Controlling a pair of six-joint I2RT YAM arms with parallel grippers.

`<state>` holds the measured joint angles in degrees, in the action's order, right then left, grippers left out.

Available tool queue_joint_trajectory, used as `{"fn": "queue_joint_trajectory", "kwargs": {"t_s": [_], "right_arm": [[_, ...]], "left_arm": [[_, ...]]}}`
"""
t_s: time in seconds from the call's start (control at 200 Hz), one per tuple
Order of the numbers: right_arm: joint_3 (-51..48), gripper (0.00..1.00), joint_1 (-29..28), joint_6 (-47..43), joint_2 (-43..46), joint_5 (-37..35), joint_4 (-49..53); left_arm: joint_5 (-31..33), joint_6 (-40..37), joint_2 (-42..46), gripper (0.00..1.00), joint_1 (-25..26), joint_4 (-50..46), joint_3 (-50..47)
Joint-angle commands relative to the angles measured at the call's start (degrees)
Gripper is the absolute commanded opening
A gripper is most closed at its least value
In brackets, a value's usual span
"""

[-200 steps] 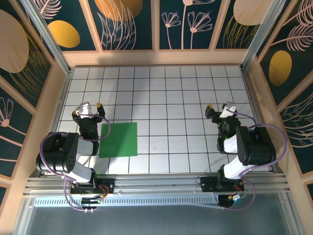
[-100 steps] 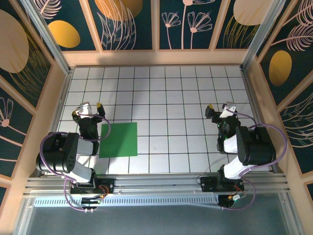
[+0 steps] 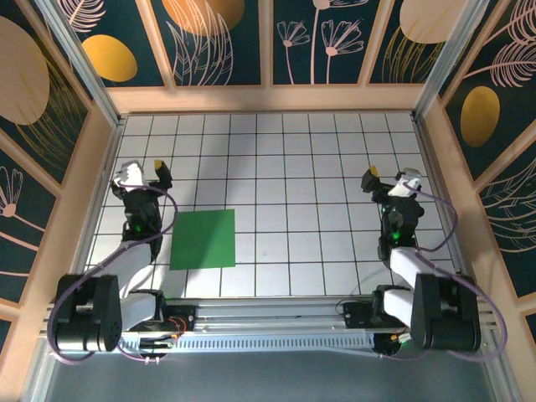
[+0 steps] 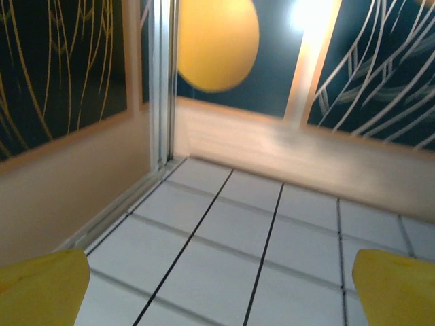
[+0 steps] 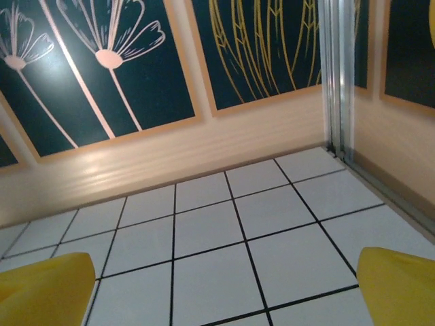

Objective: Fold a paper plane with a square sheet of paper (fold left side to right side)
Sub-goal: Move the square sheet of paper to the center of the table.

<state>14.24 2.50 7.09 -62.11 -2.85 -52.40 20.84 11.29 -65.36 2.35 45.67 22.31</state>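
Note:
The square sheet of paper (image 3: 203,239) lies flat and unfolded on the white grid floor at the near left, bright green. My left gripper (image 3: 143,171) hovers just beyond and left of the sheet's far left corner, open, nothing between its yellow fingertips (image 4: 41,288). On the far right side my right gripper (image 3: 389,176) is open too, well away from the paper, its yellow fingertips (image 5: 397,285) spread over bare tiles. No paper plane shape is visible.
Wooden walls with dark floral panels enclose the tiled floor (image 3: 285,167). The left wall (image 4: 61,197) stands close to my left gripper; the right wall (image 5: 401,156) and a metal corner post (image 5: 338,75) lie close to my right gripper.
Both arms have risen, carrying each gripper higher above the floor. The left gripper stayed off the paper's left edge. The paper has not moved.

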Motion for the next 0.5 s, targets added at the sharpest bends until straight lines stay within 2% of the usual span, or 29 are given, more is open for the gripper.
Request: {"fn": "queue_joint_trajectory", "kwargs": {"t_s": [0.0,0.05,0.17,0.26,0.35,0.4,0.49], "right_arm": [[5.2,0.99,0.5,7.7,5.9,-1.0,21.6],[6.7,0.99,0.7,10.1,8.4,1.2,27.6],[10.8,0.99,0.9,16.0,12.7,7.9,40.5],[13.2,0.99,1.1,20.0,14.2,13.1,47.3],[13.7,0.99,1.1,24.2,14.7,18.6,49.7],[13.8,0.99,1.1,26.1,14.4,21.8,50.4],[14.3,0.99,0.9,27.9,13.4,25.8,51.8]], "left_arm": [[-1.0,10.5,3.8,0.99,-0.2,-26.5,8.0],[-4.2,14.7,4.7,0.99,-0.2,-34.0,10.7],[-18.3,18.2,6.2,0.98,-0.2,-45.2,14.0],[-28.6,21.4,6.1,0.99,-0.2,-50.6,14.2],[-38.7,25.7,5.4,0.99,0.3,-51.1,11.6],[-41.5,27.4,4.8,0.99,1.7,-51.2,10.1],[-41.6,27.9,3.3,0.99,6.0,-53.9,9.8]]}}
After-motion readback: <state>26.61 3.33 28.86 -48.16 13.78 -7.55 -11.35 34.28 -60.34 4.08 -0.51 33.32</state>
